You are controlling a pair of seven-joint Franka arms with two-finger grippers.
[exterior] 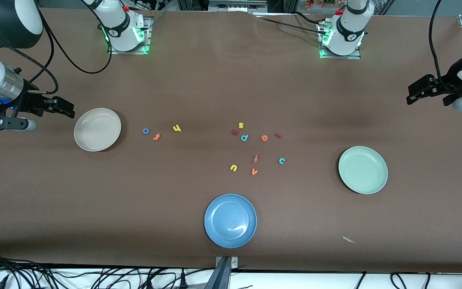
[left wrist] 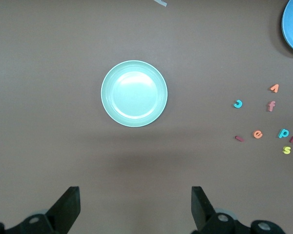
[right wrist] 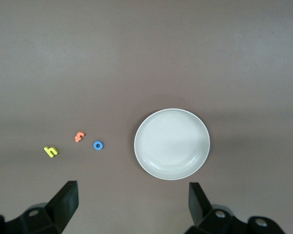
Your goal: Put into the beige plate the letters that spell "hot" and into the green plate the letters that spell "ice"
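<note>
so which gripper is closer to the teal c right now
Left. The left gripper, open, hovers at its own end of the table past the green plate, which sits beside the teal c. The right gripper, open, hangs by the beige plate.

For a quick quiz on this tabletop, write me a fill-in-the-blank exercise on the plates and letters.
1. The blue o lies beside the orange t, nearest the ____ plate.
2. The plate nearest the front camera is ____.
3. The number of letters in the green plate is ____.
4. The fingers of the left end effector and the right end effector stand ____.

Missing words: beige; blue; zero; open
</note>
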